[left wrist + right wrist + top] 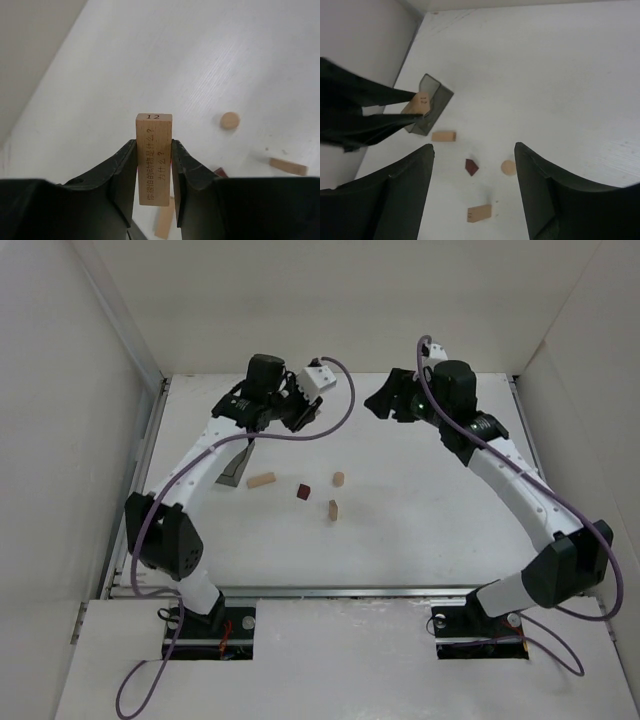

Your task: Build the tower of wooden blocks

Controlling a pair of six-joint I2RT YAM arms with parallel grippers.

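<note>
We see the tower's pieces all apart, with none stacked. One pale block marked 12 (154, 127) stands upright, pinched between the two fingers of the left claw (154, 150). In the right wrist view this block shows just in front of the grey tray (436, 98).

On the white table (430, 500) are a pale block on its side (261, 480), a dark red cube (303, 491), a round-topped pale piece (339, 479) and a second pale block (333, 510). They are near each other but not touching.

The right claw (474, 150) is spread wide and holds nothing.
</note>
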